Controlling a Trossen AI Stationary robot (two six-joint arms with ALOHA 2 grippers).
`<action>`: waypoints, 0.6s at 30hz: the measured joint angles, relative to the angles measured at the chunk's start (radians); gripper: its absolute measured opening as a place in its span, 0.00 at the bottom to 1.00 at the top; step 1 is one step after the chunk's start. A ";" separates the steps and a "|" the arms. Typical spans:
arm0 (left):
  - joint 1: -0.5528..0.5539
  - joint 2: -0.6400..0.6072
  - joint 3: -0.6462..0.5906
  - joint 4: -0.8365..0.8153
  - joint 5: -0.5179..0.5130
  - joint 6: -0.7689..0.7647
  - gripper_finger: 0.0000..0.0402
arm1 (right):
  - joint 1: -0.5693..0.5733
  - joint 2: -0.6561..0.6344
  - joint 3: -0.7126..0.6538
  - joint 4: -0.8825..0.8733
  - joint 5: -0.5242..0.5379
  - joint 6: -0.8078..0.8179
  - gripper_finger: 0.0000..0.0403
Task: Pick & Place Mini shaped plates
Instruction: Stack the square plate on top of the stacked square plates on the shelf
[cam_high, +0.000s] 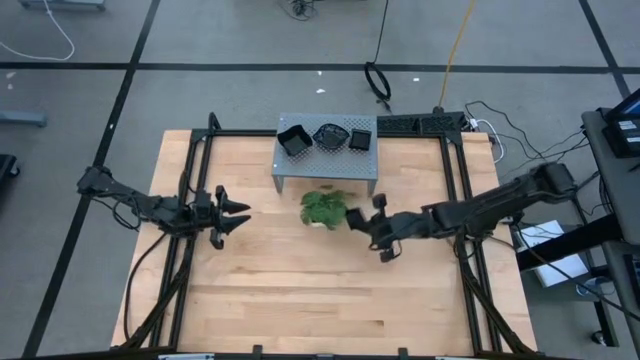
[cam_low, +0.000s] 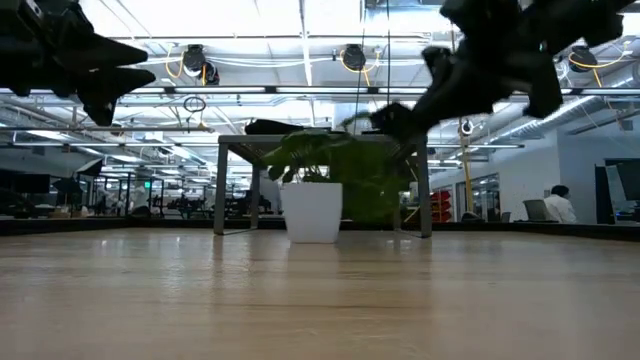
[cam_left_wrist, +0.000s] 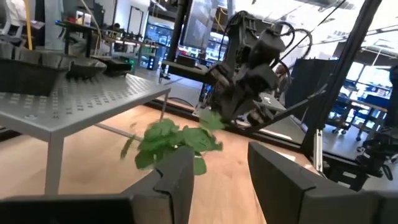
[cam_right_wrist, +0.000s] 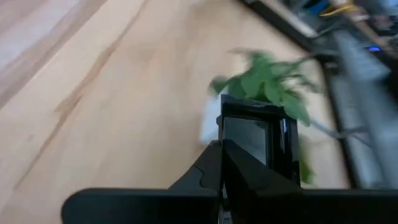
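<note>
1. The right gripper (cam_high: 360, 219) is clenched on a small square black plate (cam_right_wrist: 260, 138), holding it in the air just beside the green plant (cam_high: 324, 208).
2. Three more black plates (cam_high: 327, 137) sit on the grey perforated stand (cam_high: 328, 163).
3. The left gripper (cam_high: 238, 217) hangs with fingers apart, holding nothing, well away from the plates.

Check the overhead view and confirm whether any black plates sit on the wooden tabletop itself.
No. The three black plates all rest on the grey perforated stand, none on the wooden tabletop.
</note>
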 joint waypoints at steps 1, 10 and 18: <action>0.000 -0.001 0.000 0.001 0.000 0.005 0.38 | -0.002 -0.025 0.000 -0.003 0.018 0.007 0.00; 0.000 -0.001 0.002 -0.022 -0.001 0.107 0.38 | -0.023 -0.190 0.001 0.023 0.147 0.082 0.00; 0.000 -0.001 0.002 -0.044 0.000 0.108 0.38 | -0.154 -0.214 0.005 0.109 0.316 0.139 0.00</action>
